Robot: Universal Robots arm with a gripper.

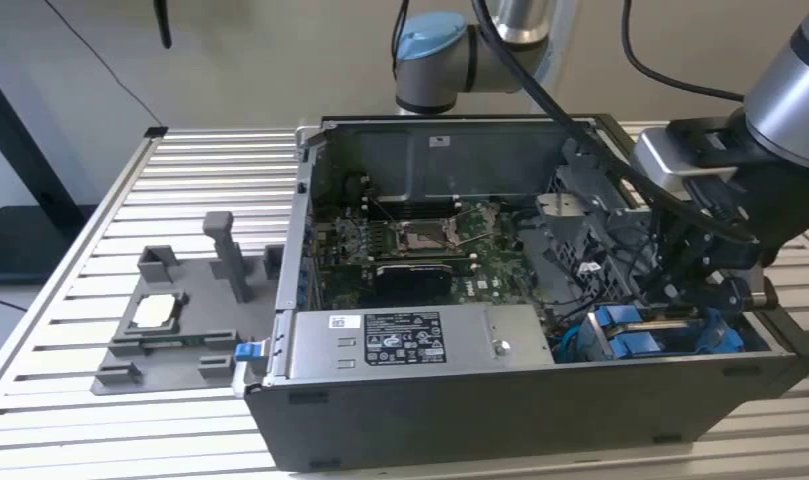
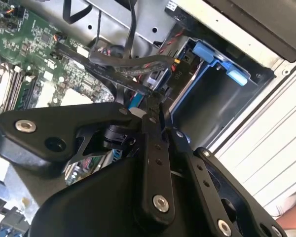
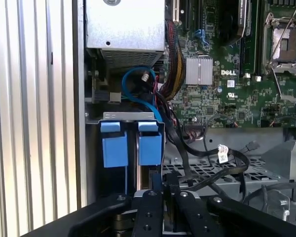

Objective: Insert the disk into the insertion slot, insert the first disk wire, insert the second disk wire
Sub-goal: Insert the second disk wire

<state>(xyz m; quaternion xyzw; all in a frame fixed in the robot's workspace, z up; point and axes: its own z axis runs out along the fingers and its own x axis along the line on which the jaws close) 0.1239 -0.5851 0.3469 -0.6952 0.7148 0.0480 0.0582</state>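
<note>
gripper [image 1: 704, 300] hides much of the blue-railed insertion slot [image 1: 664, 335].

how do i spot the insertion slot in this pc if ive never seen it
Find the open computer case on the slatted table. In its front corner at the exterior view's right, beside the silver power supply, sits the insertion slot. Unlike its neighbours, it carries bright blue plastic tabs.

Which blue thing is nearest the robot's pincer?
The pair of blue tabs on the insertion slot, right by the pincer. The small blue clip sits far off, at the computer case's corner beside the grey tray.
</note>
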